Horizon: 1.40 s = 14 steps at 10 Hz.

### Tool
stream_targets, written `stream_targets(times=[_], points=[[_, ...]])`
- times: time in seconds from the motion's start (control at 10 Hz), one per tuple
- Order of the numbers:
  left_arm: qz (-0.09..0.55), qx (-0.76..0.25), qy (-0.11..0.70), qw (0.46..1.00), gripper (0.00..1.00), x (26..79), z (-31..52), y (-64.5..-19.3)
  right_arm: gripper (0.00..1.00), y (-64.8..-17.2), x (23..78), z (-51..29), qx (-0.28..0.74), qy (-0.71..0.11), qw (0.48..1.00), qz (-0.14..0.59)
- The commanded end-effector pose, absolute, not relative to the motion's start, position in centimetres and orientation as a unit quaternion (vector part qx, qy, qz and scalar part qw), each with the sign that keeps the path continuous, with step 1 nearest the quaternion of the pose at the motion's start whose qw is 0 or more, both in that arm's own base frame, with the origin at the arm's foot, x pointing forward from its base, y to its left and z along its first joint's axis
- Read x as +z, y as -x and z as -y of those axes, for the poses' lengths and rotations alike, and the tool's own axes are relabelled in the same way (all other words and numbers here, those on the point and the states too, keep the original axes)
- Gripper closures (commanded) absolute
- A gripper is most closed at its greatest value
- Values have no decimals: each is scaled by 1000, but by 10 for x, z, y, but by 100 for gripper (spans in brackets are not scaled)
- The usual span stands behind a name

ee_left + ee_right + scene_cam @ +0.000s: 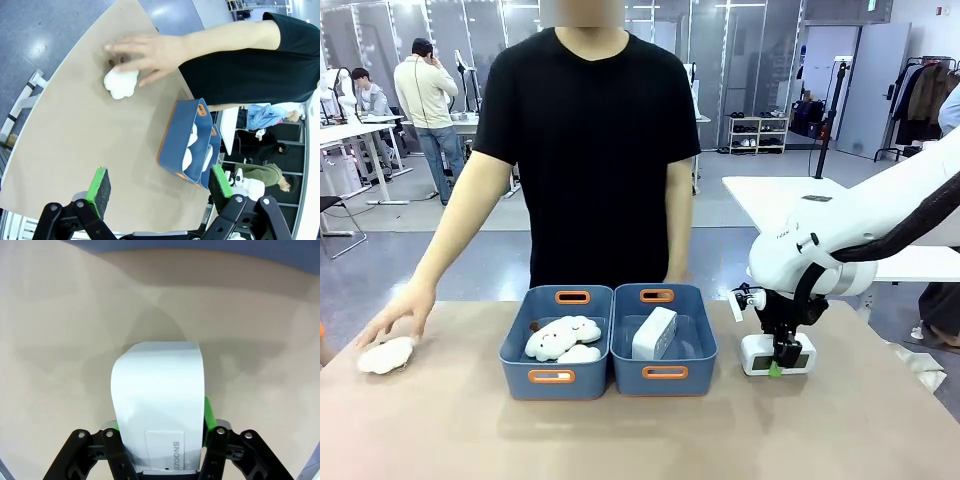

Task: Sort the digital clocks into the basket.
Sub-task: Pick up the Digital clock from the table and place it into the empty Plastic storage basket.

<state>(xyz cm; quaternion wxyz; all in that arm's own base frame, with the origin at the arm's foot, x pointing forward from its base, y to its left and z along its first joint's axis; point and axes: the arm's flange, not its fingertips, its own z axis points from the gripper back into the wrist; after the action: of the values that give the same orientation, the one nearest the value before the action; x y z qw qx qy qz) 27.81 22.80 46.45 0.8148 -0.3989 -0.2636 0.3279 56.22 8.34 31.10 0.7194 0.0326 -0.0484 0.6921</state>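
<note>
Right jaws clamp clock (159, 390); pads (209, 412) mostly hidden behind it.

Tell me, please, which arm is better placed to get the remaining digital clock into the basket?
The right: its claw already straddles the digital clock on the table, just beside the basket holding the other clock. The left claw hangs open, away from the clocks.

The word "SNOOZE" stands in grey capitals on a raised button of the white digital clock (159, 405), turned sideways, low between the right gripper's (159, 440) green pads (208, 412). No other print can be read.
</note>
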Motion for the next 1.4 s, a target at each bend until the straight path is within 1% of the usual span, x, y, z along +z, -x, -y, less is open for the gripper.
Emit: stream_targets(times=[0.0,0.1,0.2,0.4,0.6,0.9,1.0,1.1,1.2,1.3], points=[[272,315,409,812,0,462,-228,-278,81,-559,316,-79,682,-34,729,56],[272,315,409,812,0,462,-228,-278,91,-556,326,-71,669,-57,738,72],[272,315,409,812,0,462,-228,-278,99,-551,344,-59,653,-102,745,97],[272,315,409,812,0,462,-228,-278,99,-535,400,-41,650,-151,724,173],[272,315,409,812,0,462,-228,-278,99,-528,448,-64,669,-210,670,244],[272,315,409,812,0,462,-228,-278,99,-547,485,-162,700,-234,616,276],[272,315,409,812,0,462,-228,-278,99,-551,489,-179,695,-237,623,269],[272,315,409,812,0,462,-228,-278,99,-547,500,-141,681,-253,620,297],[272,315,409,812,0,462,-228,-278,99,-527,515,-65,652,-272,617,348],[272,315,409,812,0,462,-228,-278,99,-485,521,27,599,-280,619,423]])
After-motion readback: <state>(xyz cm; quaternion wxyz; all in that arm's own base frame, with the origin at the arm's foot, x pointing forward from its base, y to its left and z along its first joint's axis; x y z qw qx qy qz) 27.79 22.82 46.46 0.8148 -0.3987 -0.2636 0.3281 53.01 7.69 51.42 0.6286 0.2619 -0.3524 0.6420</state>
